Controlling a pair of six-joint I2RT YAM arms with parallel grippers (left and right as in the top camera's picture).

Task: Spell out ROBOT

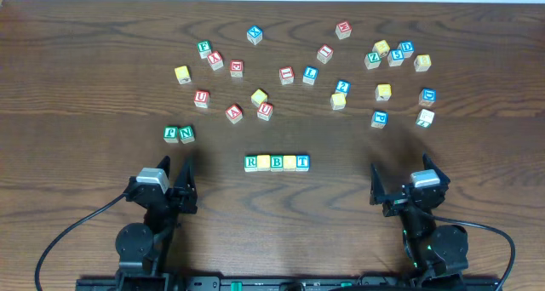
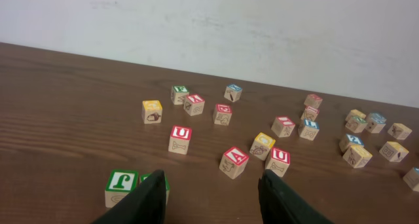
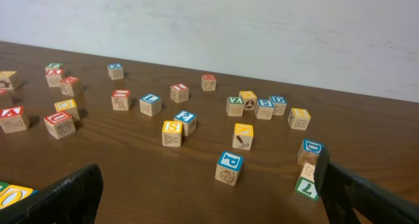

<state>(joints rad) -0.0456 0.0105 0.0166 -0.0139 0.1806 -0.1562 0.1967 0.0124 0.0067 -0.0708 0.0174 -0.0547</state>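
A row of wooden letter blocks (image 1: 277, 162) lies at the middle front of the table: a green R (image 1: 251, 162), a yellow-topped block, a green B, another yellow-topped block, then a blue T (image 1: 303, 162). Many loose letter blocks are scattered behind it. My left gripper (image 1: 177, 174) is open and empty at the front left, just in front of two green blocks (image 1: 179, 134), which also show in the left wrist view (image 2: 122, 185). My right gripper (image 1: 400, 174) is open and empty at the front right. In the right wrist view a blue P block (image 3: 229, 168) stands between the fingers' line of sight, well ahead.
Loose blocks spread across the back half of the table, among them red U blocks (image 2: 180, 139) (image 2: 279, 161), a yellow block (image 2: 152, 111), a blue 2 (image 3: 185, 122) and a blue D (image 3: 310, 152). A white wall stands behind the table.
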